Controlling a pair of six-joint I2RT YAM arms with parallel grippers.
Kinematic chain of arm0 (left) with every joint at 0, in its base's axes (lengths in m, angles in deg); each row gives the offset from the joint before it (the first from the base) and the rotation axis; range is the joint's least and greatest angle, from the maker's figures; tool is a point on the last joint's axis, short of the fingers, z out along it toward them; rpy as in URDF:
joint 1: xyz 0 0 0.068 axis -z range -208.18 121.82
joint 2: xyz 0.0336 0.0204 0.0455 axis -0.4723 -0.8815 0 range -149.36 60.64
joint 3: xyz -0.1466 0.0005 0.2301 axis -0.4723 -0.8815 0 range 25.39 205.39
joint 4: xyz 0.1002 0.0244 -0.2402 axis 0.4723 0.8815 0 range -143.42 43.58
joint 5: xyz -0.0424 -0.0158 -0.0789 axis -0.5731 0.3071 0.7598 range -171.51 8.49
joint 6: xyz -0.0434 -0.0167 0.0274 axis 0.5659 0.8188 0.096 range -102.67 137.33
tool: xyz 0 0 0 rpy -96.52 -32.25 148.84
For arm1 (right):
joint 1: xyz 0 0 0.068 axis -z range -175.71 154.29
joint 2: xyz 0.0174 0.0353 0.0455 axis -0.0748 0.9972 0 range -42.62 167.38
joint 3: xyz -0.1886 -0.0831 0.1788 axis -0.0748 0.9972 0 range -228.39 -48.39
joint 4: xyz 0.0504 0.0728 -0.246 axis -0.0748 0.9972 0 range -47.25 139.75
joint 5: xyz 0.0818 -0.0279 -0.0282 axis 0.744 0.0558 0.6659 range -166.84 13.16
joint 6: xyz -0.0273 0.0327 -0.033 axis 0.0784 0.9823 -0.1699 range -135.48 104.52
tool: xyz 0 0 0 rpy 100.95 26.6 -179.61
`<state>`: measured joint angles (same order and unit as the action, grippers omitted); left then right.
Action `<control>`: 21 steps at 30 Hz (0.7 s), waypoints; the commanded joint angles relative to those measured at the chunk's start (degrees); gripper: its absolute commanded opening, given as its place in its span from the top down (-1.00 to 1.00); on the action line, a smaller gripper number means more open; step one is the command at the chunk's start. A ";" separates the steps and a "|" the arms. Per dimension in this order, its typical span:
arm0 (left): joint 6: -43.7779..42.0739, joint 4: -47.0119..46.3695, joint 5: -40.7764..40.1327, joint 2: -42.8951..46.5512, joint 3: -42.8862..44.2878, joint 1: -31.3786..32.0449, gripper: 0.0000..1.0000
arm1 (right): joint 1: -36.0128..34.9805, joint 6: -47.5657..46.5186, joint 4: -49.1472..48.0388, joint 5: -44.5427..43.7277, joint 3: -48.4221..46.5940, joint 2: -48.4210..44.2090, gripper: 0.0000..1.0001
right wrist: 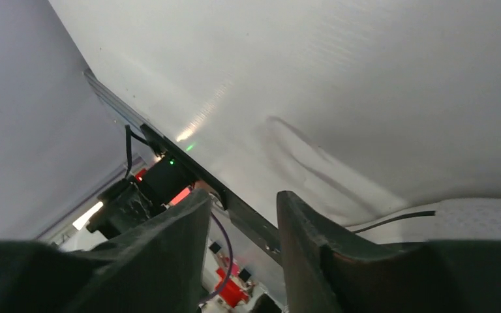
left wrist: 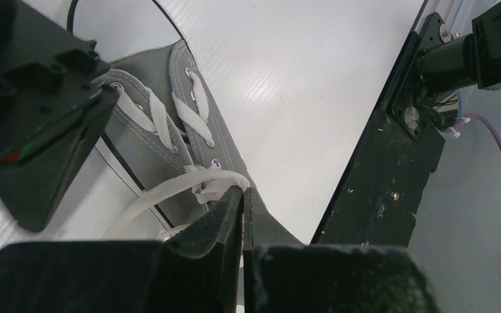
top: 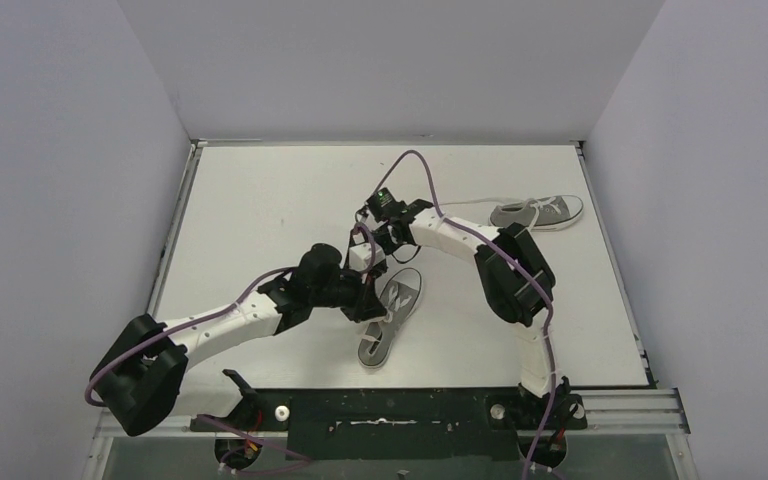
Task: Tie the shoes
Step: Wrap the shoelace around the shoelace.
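One of the shoes, a grey canvas sneaker (top: 401, 296) with a white sole edge, lies at the table's middle near the front, toe toward the back. My left gripper (top: 371, 299) is low over its left side. In the left wrist view that gripper (left wrist: 244, 190) is shut, with a loop of white lace (left wrist: 169, 190) pinched at its tips beside the laced eyelets of the shoe (left wrist: 184, 64). The other shoe (top: 544, 212) lies at the far right, laces trailing. My right gripper (top: 386, 243) hovers just behind the near shoe, and its jaws (right wrist: 243, 199) stand open with nothing between them.
The white table (top: 280, 200) is boxed in by grey walls on three sides. A black metal rail (left wrist: 391, 169) runs along its front edge by the arm bases. Purple cables (top: 422, 165) loop above the right arm. The right arm's black wrist (left wrist: 36, 130) sits close beside the left gripper.
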<state>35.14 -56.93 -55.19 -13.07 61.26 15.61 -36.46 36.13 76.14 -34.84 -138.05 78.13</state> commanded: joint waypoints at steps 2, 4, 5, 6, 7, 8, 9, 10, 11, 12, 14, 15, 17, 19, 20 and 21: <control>1.71 -2.17 3.13 -0.22 1.82 -0.37 1.00 | 4.63 -3.75 2.30 -0.88 2.36 -7.09 -0.19; 2.10 -1.27 4.69 -1.39 3.05 -0.49 1.00 | 6.21 -6.41 4.93 -1.65 3.44 -9.81 -0.23; 2.59 -0.65 5.31 -2.00 3.73 -0.52 1.00 | 6.98 -8.49 7.14 -2.72 3.95 -11.53 -0.24; 3.11 0.23 5.56 -2.68 4.40 -0.69 1.00 | 7.53 -10.98 9.64 -4.51 4.46 -13.27 -0.24; 3.58 0.97 5.84 -3.34 5.25 -0.92 1.00 | 7.83 -13.39 12.59 -7.23 5.32 -15.45 -0.24; 4.01 1.71 6.34 -4.50 6.11 -1.18 1.00 | 8.06 -15.60 14.80 -10.00 6.52 -17.62 -0.23; 4.34 2.55 6.97 -5.29 6.92 -1.56 1.00 | 8.13 -17.39 16.10 -12.15 9.03 -19.83 -0.23; 4.78 3.03 7.71 -6.05 7.61 -1.98 1.00 | 8.14 -17.76 16.17 -13.55 11.86 -22.03 -0.23; 5.28 3.25 8.70 -6.65 8.09 -2.32 1.00 | 8.36 -17.30 15.35 -14.83 14.56 -23.69 -0.22; 5.52 3.20 9.40 -7.03 8.37 -2.68 1.00 | 8.82 -15.95 13.20 -14.94 17.66 -25.23 -0.22; 5.67 2.46 10.37 -7.20 8.53 -2.83 1.00 | 10.47 -10.54 7.58 -13.89 21.64 -25.01 -0.15; 5.66 2.42 10.59 -7.12 8.68 -2.83 1.00 | 11.02 -7.82 3.81 -14.53 22.82 -24.66 -0.08; 5.41 3.28 11.33 -7.07 9.13 -2.83 1.00 | 11.15 -4.61 0.13 -17.63 24.14 -23.92 0.02; 4.94 4.38 11.93 -7.02 9.61 -2.83 1.00 | 10.63 -4.72 -3.92 -17.79 24.74 -22.44 0.09; 4.63 5.61 12.40 -7.16 9.82 -2.88 1.00 | 10.06 -5.33 -5.63 -16.77 24.43 -21.17 0.11; 4.24 6.41 12.79 -7.29 10.21 -2.92 1.00 | 9.42 -6.31 -6.29 -15.63 23.51 -19.72 0.12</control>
<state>40.23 -52.12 -46.27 -20.31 67.91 12.90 -26.04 28.59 80.03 -49.37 -113.47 55.25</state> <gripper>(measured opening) 0.007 0.456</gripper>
